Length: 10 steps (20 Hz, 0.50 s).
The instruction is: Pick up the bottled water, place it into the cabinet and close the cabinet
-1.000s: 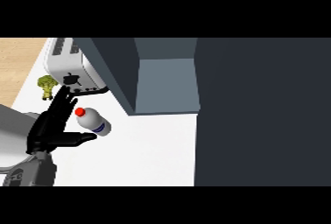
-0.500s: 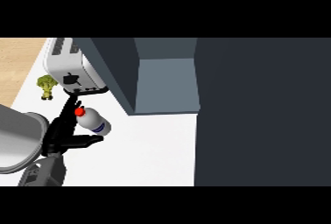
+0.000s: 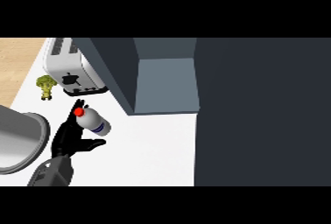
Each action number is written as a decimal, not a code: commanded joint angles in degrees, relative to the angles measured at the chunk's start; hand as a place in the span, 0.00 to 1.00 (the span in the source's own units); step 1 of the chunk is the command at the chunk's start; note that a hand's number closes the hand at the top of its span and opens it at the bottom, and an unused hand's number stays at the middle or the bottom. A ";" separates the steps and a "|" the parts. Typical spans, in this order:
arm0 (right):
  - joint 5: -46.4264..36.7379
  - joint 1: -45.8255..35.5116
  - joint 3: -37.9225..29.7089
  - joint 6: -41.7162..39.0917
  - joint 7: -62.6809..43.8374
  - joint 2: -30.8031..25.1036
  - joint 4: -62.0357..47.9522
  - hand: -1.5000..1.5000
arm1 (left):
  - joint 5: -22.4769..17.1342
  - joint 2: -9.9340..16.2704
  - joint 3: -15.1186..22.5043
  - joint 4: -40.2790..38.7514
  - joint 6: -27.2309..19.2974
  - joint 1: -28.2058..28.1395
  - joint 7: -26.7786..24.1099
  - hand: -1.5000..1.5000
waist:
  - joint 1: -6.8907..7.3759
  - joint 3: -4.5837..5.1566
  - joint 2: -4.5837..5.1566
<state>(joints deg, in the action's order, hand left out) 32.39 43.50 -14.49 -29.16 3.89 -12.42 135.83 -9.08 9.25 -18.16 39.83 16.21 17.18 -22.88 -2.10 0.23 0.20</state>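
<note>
A: Which way does the bottle (image 3: 92, 121) point?
B: It stands upright on the white counter (image 3: 152, 148), long axis vertical, red cap up.
A: What's it like?
B: Smooth white cylinder, blue label band.
A: And the hand?
B: The black left hand (image 3: 70, 136) sits against its left side, fingers straight along it, thumb out below

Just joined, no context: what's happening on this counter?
One black hand is at the white plastic water bottle with a red cap, fingers beside it and thumb spread; the bottle stands on the white counter, not yet lifted. The dark grey cabinet to its right is open. A silver toaster and a green broccoli floret sit behind.
</note>
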 commanded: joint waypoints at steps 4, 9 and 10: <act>9.08 4.95 -3.14 0.78 -2.58 -0.94 10.49 0.00 | -0.21 0.07 -1.18 -10.75 4.92 3.15 -9.17 0.00 | -0.49 0.01 0.02; 7.51 3.35 -2.47 2.34 -3.03 -1.55 10.45 0.00 | -4.93 -0.79 -4.30 -14.43 10.04 5.99 -8.81 1.00 | 0.31 0.01 0.06; 6.85 3.83 -2.28 2.37 -2.49 -0.73 10.58 0.00 | -5.42 -1.12 -4.48 -14.83 10.48 6.85 -8.40 1.00 | 0.32 -0.02 -0.01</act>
<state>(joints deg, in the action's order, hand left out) 34.04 44.07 -16.53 -29.19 5.12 -14.35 135.30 -11.83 8.39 -20.74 27.83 23.33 22.29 -30.64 -1.92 0.22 0.24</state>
